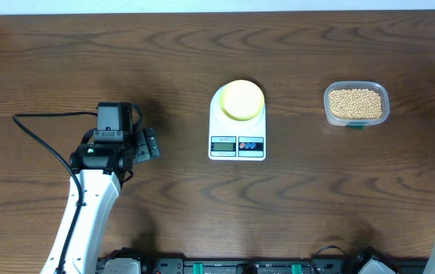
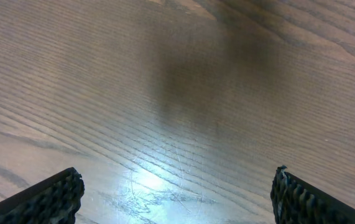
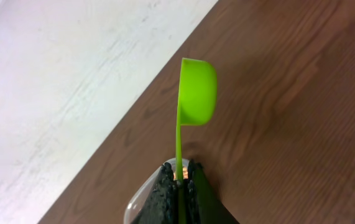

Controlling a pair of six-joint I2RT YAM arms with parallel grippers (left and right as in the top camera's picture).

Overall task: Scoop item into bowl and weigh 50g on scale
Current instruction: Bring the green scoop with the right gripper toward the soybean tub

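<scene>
Right gripper (image 3: pixel 178 180), jaws clamped on the handle of a green scoop (image 3: pixel 197 90) pointing straight ahead. The beans (image 1: pixel 356 102) lie to its left in a clear tub (image 1: pixel 327 103), with the bowl (image 1: pixel 241 100) beyond them on the scale (image 1: pixel 237 144). The farther left gripper (image 2: pixel 177 186) gapes wide, empty.

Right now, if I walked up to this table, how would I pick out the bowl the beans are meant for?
Look to the middle of the brown wooden table, where a white scale sits. The bowl rests on the scale's far end, behind its display. Unlike the clear tub of beans to the right, it is round and pale yellow.
</scene>
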